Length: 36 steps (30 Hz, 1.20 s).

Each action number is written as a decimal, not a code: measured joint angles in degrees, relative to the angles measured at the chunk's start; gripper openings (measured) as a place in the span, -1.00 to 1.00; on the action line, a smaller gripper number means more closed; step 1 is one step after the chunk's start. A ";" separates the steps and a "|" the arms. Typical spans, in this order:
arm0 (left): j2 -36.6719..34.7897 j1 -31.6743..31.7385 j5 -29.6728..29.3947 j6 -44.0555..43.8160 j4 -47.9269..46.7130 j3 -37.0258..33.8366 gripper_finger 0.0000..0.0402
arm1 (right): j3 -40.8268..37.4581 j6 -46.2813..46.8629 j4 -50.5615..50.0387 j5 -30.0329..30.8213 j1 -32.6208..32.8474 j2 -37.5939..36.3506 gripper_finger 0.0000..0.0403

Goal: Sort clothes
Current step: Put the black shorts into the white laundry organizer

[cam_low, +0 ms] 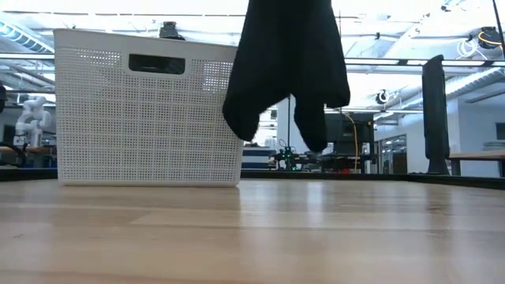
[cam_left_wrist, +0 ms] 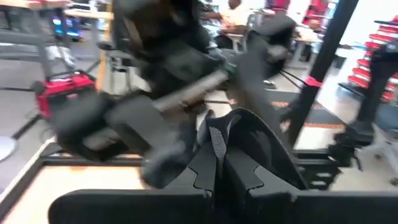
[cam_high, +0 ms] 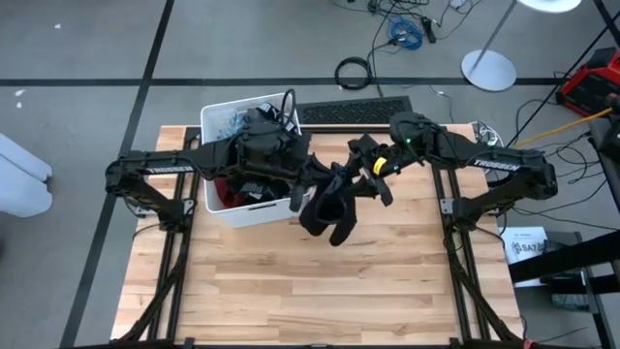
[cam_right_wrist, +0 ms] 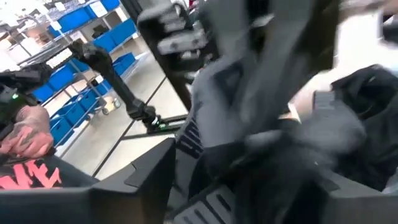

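Note:
A black garment [cam_high: 329, 208] hangs in the air just right of the white bin [cam_high: 218, 121], its two lower ends [cam_low: 288, 118] clear of the table. My left gripper [cam_high: 310, 187] reaches over the bin and is shut on the garment's top. My right gripper [cam_high: 373, 179] comes from the right at the same height; in its wrist view its fingers stand apart, open [cam_right_wrist: 236, 180], with blurred dark cloth [cam_right_wrist: 249, 124] between them. I cannot tell whether they touch it. More clothes, red [cam_high: 225, 194] and light blue [cam_high: 231, 121], lie in the bin. My left gripper pinches a bunched fold at the black garment's upper end [cam_left_wrist: 239, 134] between its two fingers. The fingers come about level from the table's left side. The garment hangs slack below them, clear of the table.
The white perforated bin [cam_low: 142, 118] stands at the table's far left part, close beside the hanging garment. Bare wood tabletop [cam_high: 320, 281] lies toward the near edge. Cables and a lamp base [cam_high: 487, 68] are on the floor beyond the table.

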 joint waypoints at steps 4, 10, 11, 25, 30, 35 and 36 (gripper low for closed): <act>0.02 0.15 -3.68 -0.02 0.65 -0.05 -0.93 | 0.00 0.54 -0.01 -0.52 0.25 1.49 0.14; 0.07 0.18 -3.95 -0.46 0.94 -0.09 -0.93 | 0.00 0.12 1.69 2.27 0.58 2.46 -0.03; 0.07 0.15 -3.93 -0.86 0.92 -0.09 -0.93 | 0.00 0.13 2.03 2.29 0.58 2.46 -0.07; 0.00 0.04 3.27 -4.23 -0.59 0.00 -0.92 | -0.09 -1.89 1.12 3.37 -0.40 2.44 -0.93; 0.00 0.24 5.62 -7.43 -3.40 0.00 -0.92 | 0.57 -2.36 -4.49 3.98 -0.49 1.08 -0.97; 0.00 0.23 6.17 -7.65 -10.69 -0.01 -0.76 | 2.47 -5.63 -14.76 9.46 -2.10 -3.66 -0.97; 0.00 0.14 6.67 -7.79 -12.04 -0.16 -0.71 | 2.63 -6.37 -15.97 10.68 -2.64 -4.98 -0.97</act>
